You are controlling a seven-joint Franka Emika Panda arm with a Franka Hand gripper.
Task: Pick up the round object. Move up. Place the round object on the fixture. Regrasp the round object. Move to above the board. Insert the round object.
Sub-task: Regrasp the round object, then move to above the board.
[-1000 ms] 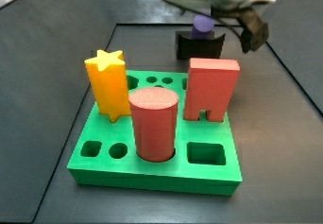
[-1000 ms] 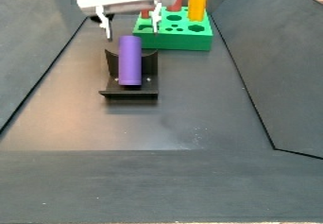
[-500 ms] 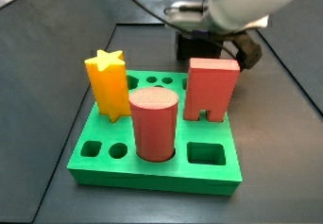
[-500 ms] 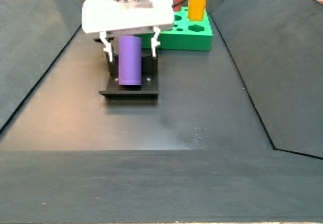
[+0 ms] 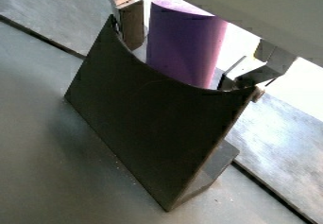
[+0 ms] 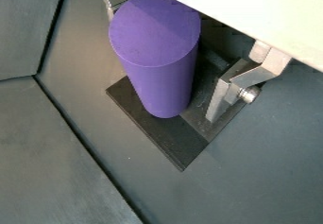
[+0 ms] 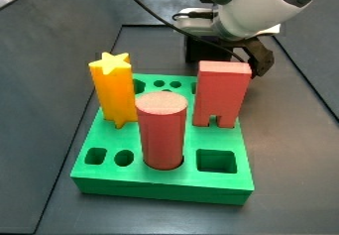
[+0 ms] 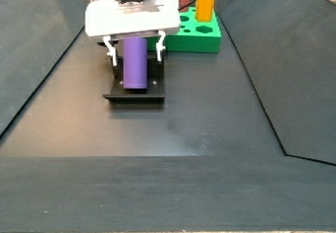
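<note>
Two silver fingers (image 6: 237,86) of the gripper (image 8: 132,46) straddle the round object (image 8: 133,62) — one plate on each side of the purple peg, spread apart, with no clear contact visible in either wrist view. In a wrist view the near finger (image 5: 127,20) stands just beside the peg's flank, while its partner sits at the far side with a sliver of gap. The round object (image 6: 154,65) stands upright in the fixture (image 8: 134,87), cradled in the dark block's notch, its flat end facing the camera in a wrist view (image 5: 187,46). In a side view the fixture's base plate extends past the peg's near side onto the dark floor.

Beyond it stands the board (image 7: 166,150) — a green slab carrying a yellow star-topped peg (image 7: 111,85), a salmon-red cylinder (image 7: 162,130) and a red block (image 7: 223,93). In the other side view the arm's body partly hides the fixture, behind the board.
</note>
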